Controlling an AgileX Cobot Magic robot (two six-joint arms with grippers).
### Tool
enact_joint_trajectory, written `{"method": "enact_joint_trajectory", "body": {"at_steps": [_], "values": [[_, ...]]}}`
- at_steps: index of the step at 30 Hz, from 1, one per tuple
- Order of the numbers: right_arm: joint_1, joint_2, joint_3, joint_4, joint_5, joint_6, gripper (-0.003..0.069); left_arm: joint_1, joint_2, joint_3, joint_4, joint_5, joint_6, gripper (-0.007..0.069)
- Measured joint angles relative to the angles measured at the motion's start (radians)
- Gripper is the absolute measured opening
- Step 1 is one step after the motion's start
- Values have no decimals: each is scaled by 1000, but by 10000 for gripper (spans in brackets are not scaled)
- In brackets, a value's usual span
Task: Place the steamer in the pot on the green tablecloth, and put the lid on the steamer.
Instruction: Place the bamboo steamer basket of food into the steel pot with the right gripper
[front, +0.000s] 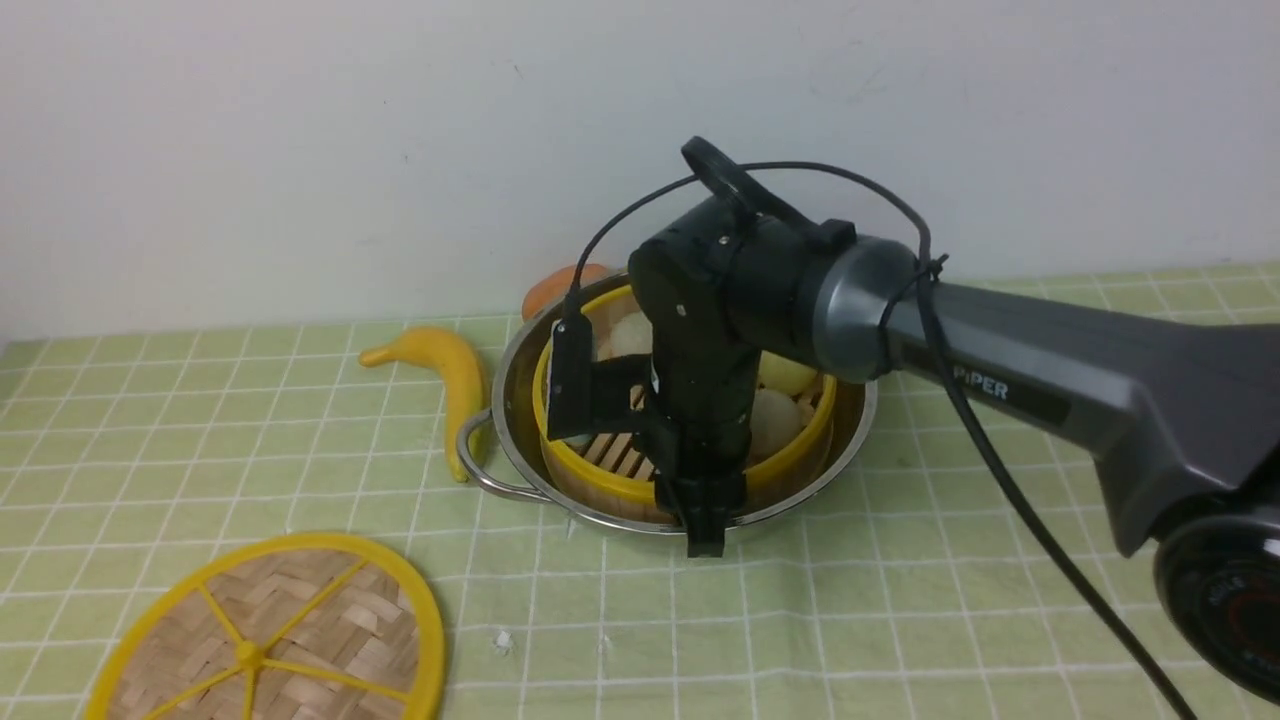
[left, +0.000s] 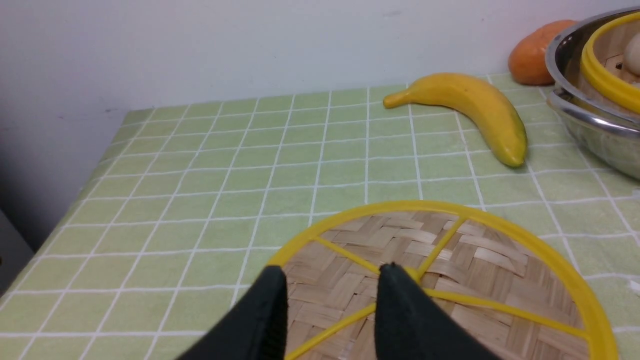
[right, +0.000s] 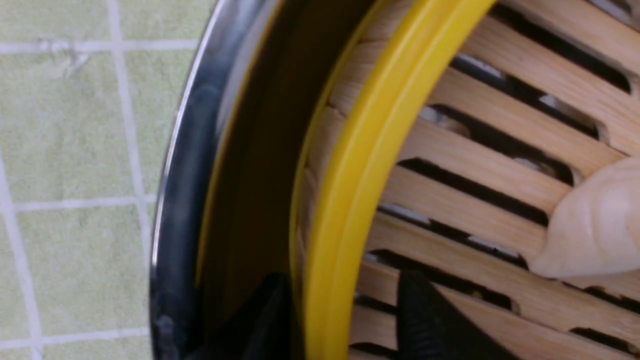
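A robotics lab's mock kitchen: a green tablecloth (front: 200, 450) against a plain white wall (front: 300, 150), a banana (front: 455, 385), a PiPER-marked arm (front: 1050, 370).

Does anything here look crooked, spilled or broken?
Nothing spilled or broken. The steamer sits inside the pot, the lid lies flat on the green tablecloth. Only a small white speck lies beside it.

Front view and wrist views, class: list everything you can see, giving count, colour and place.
Tablecloth: one, green with white grid, under everything.
Pot: one, steel, centre of cloth.
Steamer: one, bamboo with yellow rim, inside pot.
Buns: at least three, white and pale green, in steamer.
Lid: one, bamboo with yellow rim, near left on cloth.
Banana: one, yellow, left of pot.
Orange item: one, behind pot.
Right claw: black, open, astride steamer rim.
Left claw: black, open, short of lid.
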Motion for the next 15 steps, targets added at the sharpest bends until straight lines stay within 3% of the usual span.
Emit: {"method": "enact_joint_trajectory", "body": {"at_steps": [6,15], "values": [[0,-4,-46,-11,9,44,418,0,0,0,0,0,0,243],[0,-48,-213,21,15,174,428,0,0,0,0,0,0,243]]}}
